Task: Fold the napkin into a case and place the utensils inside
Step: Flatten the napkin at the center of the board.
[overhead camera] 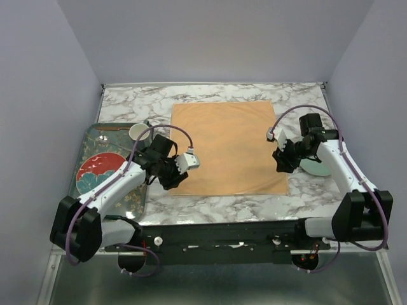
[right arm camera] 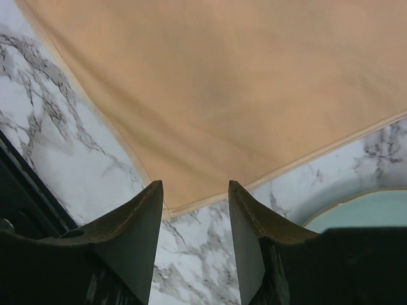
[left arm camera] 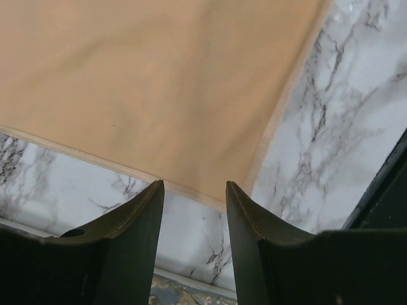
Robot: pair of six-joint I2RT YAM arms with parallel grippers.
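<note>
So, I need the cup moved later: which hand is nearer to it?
Left. The left hand hovers just near-right of the white cup; the right hand is across the napkin.

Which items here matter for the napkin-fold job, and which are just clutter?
Job:
- napkin, lying flat
- left gripper and right gripper, jaws open at its near corners

Lying about:
- patterned tray
- red plate
- cup
- teal plate
</note>
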